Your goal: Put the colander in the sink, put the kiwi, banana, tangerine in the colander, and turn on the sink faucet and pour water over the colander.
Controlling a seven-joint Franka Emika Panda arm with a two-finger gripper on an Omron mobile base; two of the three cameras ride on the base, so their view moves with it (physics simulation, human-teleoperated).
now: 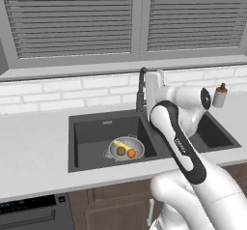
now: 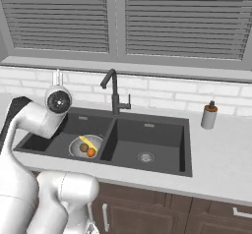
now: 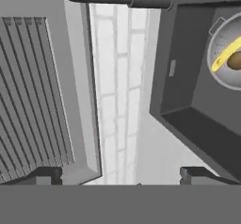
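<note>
Window: a wide window [image 1: 77, 21] with closed grey blinds fills the top of both base views; in the hand view it runs down the left side.
Bench: the pale bench [image 1: 34, 151] spreads across the middle of the left base view, with a white brick wall [image 1: 58, 96] behind it.
Sink: the sink [image 2: 147, 130] is set into the bench, dark grey with two basins; the right-hand basin in the right base view shows a round silver drain [image 2: 145, 157].
Arm: the white arm [image 1: 181, 147] climbs from the lower right of the left base view and bends over the divide between the basins.
Sink faucet: the sink faucet [image 2: 114, 93] stands upright at the back rim, centre of the right base view, spout angled to the left.
Colander: the colander [image 1: 126, 148] sits on the floor of the left basin, centre of the left base view.
Soap bottle: a small soap bottle [image 2: 209, 116] stands on the bench at the right.
Banana: the banana [image 1: 121, 145] lies in the colander.
Kiwi: the kiwi [image 1: 121, 151] lies in the colander just beside the banana.
Tangerine: the tangerine [image 1: 131, 153] is next to the kiwi, seemingly touching.
End effector: the end effector [image 3: 120, 175] has its tips wide apart at the bottom of the hand view, nothing between them.
</note>
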